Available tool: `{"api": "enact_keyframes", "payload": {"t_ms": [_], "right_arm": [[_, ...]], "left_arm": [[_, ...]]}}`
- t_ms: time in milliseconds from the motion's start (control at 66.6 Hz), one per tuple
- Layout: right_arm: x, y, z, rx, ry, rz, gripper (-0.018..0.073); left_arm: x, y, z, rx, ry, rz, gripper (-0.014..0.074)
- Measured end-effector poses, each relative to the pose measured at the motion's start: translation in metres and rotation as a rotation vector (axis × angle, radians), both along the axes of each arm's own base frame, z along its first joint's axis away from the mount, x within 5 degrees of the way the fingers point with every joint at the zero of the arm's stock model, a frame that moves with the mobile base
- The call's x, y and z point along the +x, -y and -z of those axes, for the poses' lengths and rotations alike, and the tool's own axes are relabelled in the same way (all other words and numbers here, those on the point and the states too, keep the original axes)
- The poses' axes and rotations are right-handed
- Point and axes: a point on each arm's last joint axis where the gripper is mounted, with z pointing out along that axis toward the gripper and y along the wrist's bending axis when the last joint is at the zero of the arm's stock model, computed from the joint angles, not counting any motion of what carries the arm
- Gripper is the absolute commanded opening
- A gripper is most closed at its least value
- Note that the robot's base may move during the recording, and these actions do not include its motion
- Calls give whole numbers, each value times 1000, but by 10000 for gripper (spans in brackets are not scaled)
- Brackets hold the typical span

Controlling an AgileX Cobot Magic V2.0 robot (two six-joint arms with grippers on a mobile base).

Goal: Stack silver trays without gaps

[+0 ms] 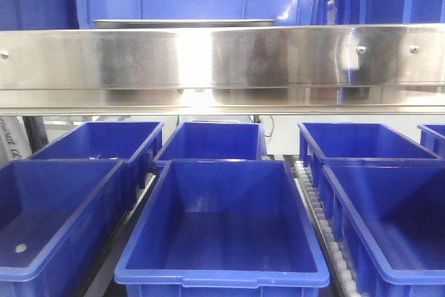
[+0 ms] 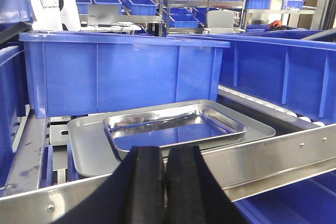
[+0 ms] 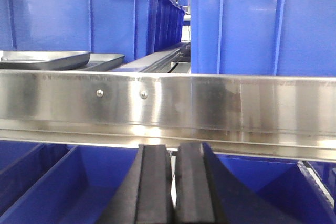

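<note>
The left wrist view gives the clearest look at the silver trays: an upper tray (image 2: 176,128) lies inside a lower tray (image 2: 92,148), turned at an angle to it, so its corners do not line up with the rim below. Both sit on the upper shelf, just behind the steel shelf rail (image 2: 262,153) and in front of a big blue bin (image 2: 121,72). The upper tray's floor mirrors the blue of that bin.

The left gripper (image 2: 165,182) fills the bottom of the same view, its two black fingers (image 2: 144,182) pressed together with only a thin seam between them, gripping nothing. It sits on the near side of the rail, apart from the trays.

The right wrist view looks at the rail (image 3: 168,106) head on, with two screws (image 3: 100,93) in it. The trays appear only edge-on at far left (image 3: 47,59), and from here it is hard to tell how they overlap. The right gripper (image 3: 173,187) is at the bottom, its jaws likewise closed against each other and holding nothing, below the rail and above a lower-shelf bin (image 3: 63,182).

The front view shows neither gripper. Its rail (image 1: 222,60) spans the frame; above it only a thin silver tray edge (image 1: 184,23) peeks out before a blue bin. Below, open blue bins (image 1: 222,227) stand in rows on roller tracks (image 1: 316,206).
</note>
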Motion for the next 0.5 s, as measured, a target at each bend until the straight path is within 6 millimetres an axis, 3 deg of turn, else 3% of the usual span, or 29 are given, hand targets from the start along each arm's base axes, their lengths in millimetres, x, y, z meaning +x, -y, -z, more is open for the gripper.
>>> {"api": "enact_keyframes", "payload": {"t_ms": [496], "right_arm": [[0,0,1,0,-4,0,-17]], "left_arm": [[0,0,0,0,0,0,13]]}}
